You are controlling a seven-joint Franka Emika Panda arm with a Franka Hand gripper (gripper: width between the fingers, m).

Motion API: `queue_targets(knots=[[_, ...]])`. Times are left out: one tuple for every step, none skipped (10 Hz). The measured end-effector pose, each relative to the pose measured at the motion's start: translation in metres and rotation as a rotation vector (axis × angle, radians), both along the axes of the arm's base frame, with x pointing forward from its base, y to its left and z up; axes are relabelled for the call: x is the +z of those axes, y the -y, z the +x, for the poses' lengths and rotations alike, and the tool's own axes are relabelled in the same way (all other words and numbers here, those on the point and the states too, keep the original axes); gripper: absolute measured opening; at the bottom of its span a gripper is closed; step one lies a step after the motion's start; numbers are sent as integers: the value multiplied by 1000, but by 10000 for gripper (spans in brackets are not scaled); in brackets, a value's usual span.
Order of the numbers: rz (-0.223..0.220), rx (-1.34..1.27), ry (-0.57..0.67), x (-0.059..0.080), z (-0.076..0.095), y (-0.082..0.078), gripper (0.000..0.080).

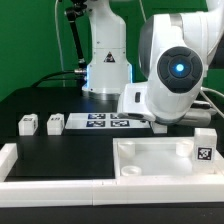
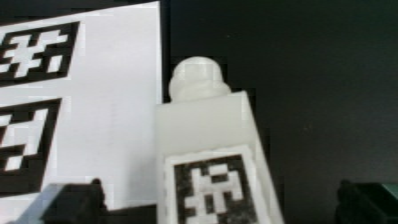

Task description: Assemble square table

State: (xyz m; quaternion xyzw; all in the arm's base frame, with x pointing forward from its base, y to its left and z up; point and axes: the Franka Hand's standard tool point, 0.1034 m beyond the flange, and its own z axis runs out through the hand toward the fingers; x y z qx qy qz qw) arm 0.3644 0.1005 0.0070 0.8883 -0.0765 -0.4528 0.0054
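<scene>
In the wrist view a white block leg (image 2: 210, 130) with a rounded screw tip and a black-and-white tag lies on the black table, between my fingers. My gripper (image 2: 217, 206) is open. One fingertip (image 2: 71, 203) and the other fingertip (image 2: 365, 203) stand clear of the leg on either side. In the exterior view the square tabletop (image 1: 160, 158), with a tagged leg standing on its corner, lies at the front right. Two more small legs (image 1: 27, 124) (image 1: 54, 123) lie at the left. My arm (image 1: 178, 68) is low behind the tabletop and hides the gripper's fingers.
The marker board (image 1: 102, 121) lies on the table next to the arm, and in the wrist view (image 2: 80, 90) it lies right beside the leg. White border rails (image 1: 12, 160) run along the left and front edges. The robot base (image 1: 105, 60) stands at the back.
</scene>
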Motion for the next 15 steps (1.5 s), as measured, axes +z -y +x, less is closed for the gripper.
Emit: queue_targets(knots=[[-1,1,0,0,0,1,622],[-2,0,0,0,0,2,622],[-2,-1,0,0,0,2,441],[-2,-1,-1,0,0,3,441],[-2,-2,-1,0,0,3,287],[-2,-3,-1,0,0,4,287],[-2,-3,-1,0,0,4,287],[-2,-4,-1,0,1,4,287],[-2,-4,-1,0,1,4,287],[-2,-5,-1,0,1,4,287],[-4,-5,0,3,4,7,287],[-7,-7,19,19,23,15,288],[-13,-15,87,43,49,27,288],[-6,-25,108,63,61,37,288],[-10,-40,154,83,75,48,288]])
